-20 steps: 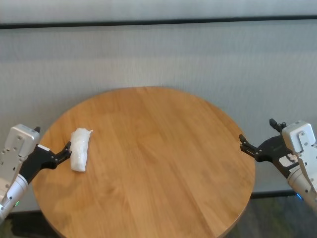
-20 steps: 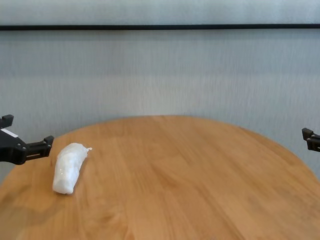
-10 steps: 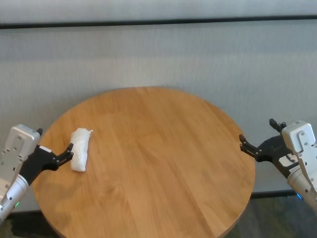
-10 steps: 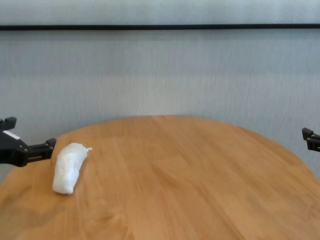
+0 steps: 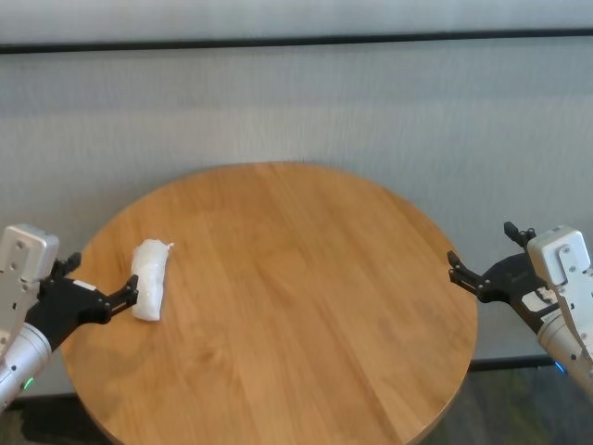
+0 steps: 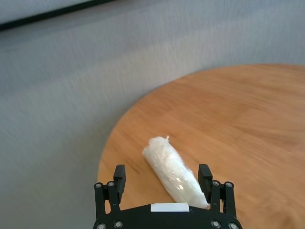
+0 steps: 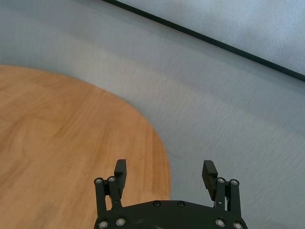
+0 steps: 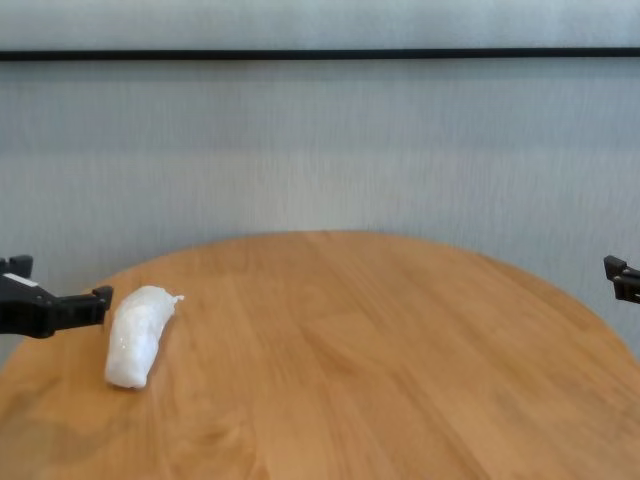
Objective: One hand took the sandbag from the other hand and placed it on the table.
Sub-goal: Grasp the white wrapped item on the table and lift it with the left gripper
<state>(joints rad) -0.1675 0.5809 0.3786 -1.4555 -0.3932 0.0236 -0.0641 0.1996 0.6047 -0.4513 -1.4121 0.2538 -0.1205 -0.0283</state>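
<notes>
- My left hand (image 5: 128, 289), the one with the green light on its wrist, hangs low at the left rim of the worktop (image 5: 296, 315). Its fingers are spread wide and hold nothing.
- In my left wrist view the sandbag (image 6: 175, 172) lies between and just beyond my two fingertips (image 6: 119, 172), its near end close to one of them. I cannot tell whether that finger touches the plastic.
- The sandbag (image 5: 149, 280) rests flat on the wood near the left rim, and its twisted tip points away from me. It is white and lumpy under glossy clear wrap. From the chest view it sits just beside my left hand (image 8: 98, 301).
- My right hand (image 5: 456, 269), on the blue-lit wrist, is parked just off the right rim, well apart from the bag. It is spread wide too and carries nothing, as the right wrist view (image 7: 164, 171) shows.
- Beyond the round top there is only a grey wall (image 5: 296, 111) with a dark band across it.
- I judge the task barely begun. The bag is not lifted, so the pick-up, the pass between my hands and the set-down are all left.
</notes>
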